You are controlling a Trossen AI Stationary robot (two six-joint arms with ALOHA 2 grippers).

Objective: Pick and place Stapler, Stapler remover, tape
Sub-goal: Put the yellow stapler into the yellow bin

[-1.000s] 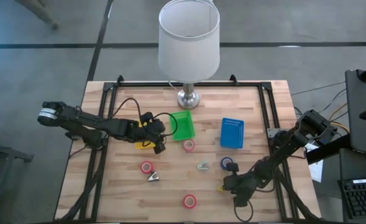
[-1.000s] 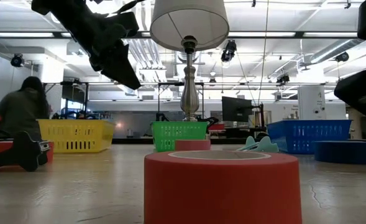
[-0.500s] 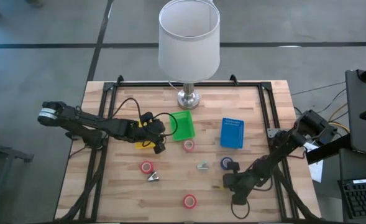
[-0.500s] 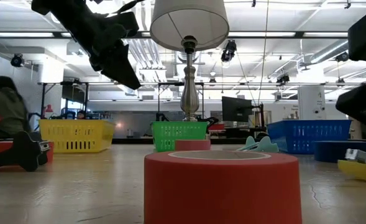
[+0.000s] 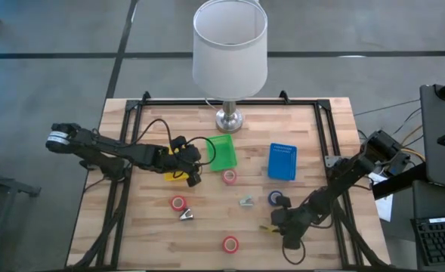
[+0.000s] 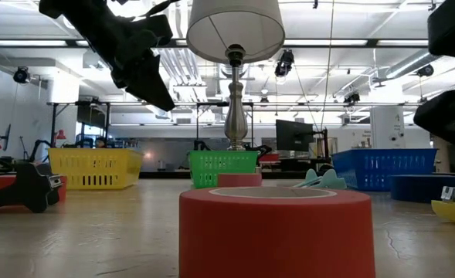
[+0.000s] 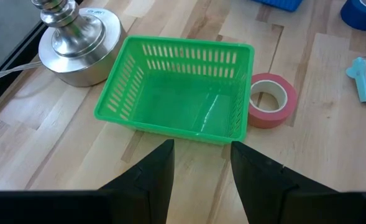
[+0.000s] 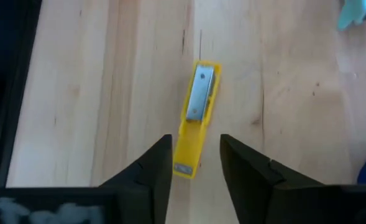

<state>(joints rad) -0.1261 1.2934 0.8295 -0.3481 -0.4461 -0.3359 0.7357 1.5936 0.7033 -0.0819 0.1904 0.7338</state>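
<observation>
A yellow stapler (image 8: 197,117) lies flat on the wood near the table's front right; it also shows in the high view (image 5: 266,227). My right gripper (image 8: 195,163) is open just above it, one finger on each side of its near end; I see no touch. My left gripper (image 7: 201,158) hangs open in front of the green tray (image 7: 179,87), empty. Red tape rolls (image 5: 230,177) (image 5: 178,202) (image 5: 230,244) and a blue one (image 5: 276,199) lie flat on the table. A small teal stapler remover (image 5: 246,201) lies at mid-table.
A lamp (image 5: 230,45) stands at the far middle on its metal base (image 5: 228,119). A blue tray (image 5: 282,162) and a yellow tray (image 5: 174,176) flank the green one. A small black-and-silver tool (image 5: 186,215) lies near the left red roll.
My right gripper has opened and let go of the yellow stapler, which now lies on the table by its fingers and has come into sight in the low view at the right.
</observation>
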